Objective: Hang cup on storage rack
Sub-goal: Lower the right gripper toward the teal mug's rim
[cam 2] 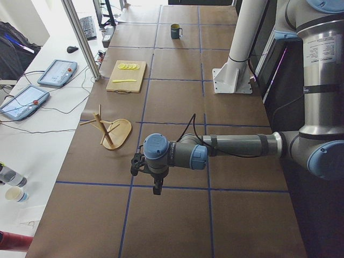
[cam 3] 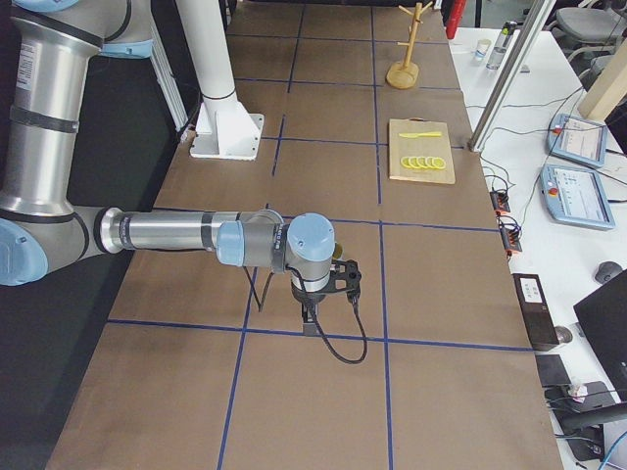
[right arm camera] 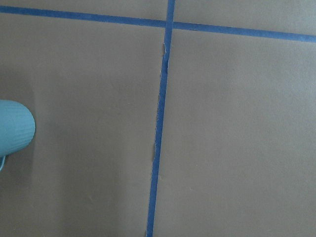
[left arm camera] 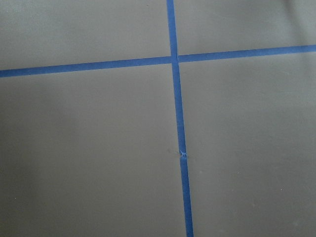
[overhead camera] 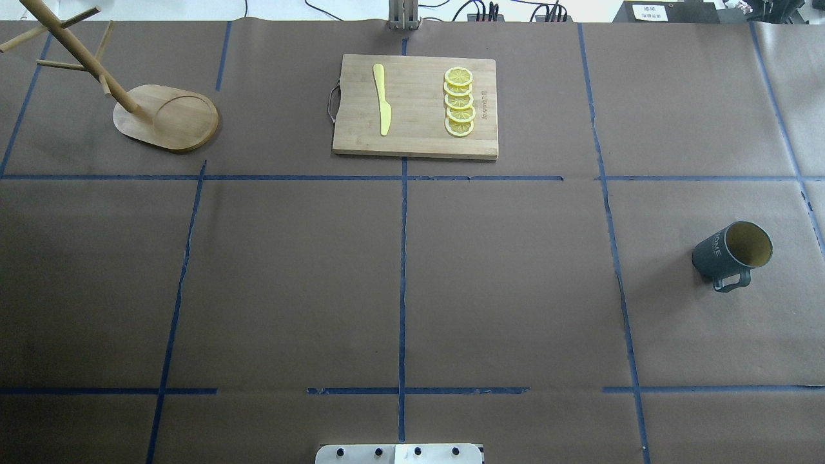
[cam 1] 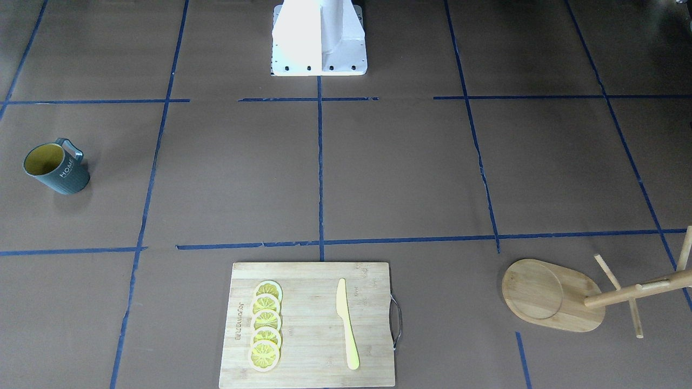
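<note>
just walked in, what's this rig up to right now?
Nothing is being handled yet. The cup stands by itself on the robot's right side of the table; the storage rack sits far left, nothing on it. The left gripper and right gripper hang above the table, touching nothing; whether their jaws are open is unclear.

From where I stand both arms look alike: the left arm (cam 2: 236, 145) and the right arm (cam 3: 167, 232) are silver metal tubes joined by fat grey cylindrical joints, each capped with a pale blue round lid. A thin black cable (cam 2: 189, 124) loops at the left wrist and a second black cable (cam 3: 345, 345) curls under the right, beside the small black left gripper (cam 2: 156, 188) and right gripper (cam 3: 312, 321). Between them stands a white pedestal (cam 1: 319, 38), with a row of dark screws (cam 1: 309, 68) in its flat foot plate.
</note>
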Controlling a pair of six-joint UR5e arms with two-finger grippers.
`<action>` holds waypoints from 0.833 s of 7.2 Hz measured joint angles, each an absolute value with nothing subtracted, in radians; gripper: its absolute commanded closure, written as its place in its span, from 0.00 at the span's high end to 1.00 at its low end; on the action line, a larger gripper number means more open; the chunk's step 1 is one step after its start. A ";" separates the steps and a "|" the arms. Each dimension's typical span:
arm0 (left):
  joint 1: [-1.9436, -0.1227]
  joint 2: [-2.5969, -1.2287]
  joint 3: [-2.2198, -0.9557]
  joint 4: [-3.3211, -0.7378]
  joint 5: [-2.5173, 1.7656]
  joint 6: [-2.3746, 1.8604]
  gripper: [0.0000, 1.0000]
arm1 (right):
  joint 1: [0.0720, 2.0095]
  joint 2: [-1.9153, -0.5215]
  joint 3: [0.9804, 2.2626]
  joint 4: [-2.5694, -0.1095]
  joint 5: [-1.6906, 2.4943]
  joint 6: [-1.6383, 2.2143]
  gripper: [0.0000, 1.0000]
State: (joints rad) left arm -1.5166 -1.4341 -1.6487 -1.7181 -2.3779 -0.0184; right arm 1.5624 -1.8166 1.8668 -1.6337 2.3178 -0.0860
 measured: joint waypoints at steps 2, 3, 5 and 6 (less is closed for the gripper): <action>-1.517 -1.435 -1.647 -1.718 -2.378 -0.018 1.00 | 1.561 -1.814 1.867 -1.634 2.318 -0.086 1.00; -1.516 -1.436 -1.650 -1.718 -2.378 -0.018 1.00 | 1.560 -1.811 1.869 -1.633 2.319 -0.086 1.00; -1.516 -1.438 -1.653 -1.719 -2.379 -0.018 1.00 | 1.528 -1.776 1.873 -1.607 2.355 -0.041 1.00; -1.515 -1.440 -1.650 -1.720 -2.379 -0.018 1.00 | 1.479 -1.739 1.874 -1.569 2.366 0.005 1.00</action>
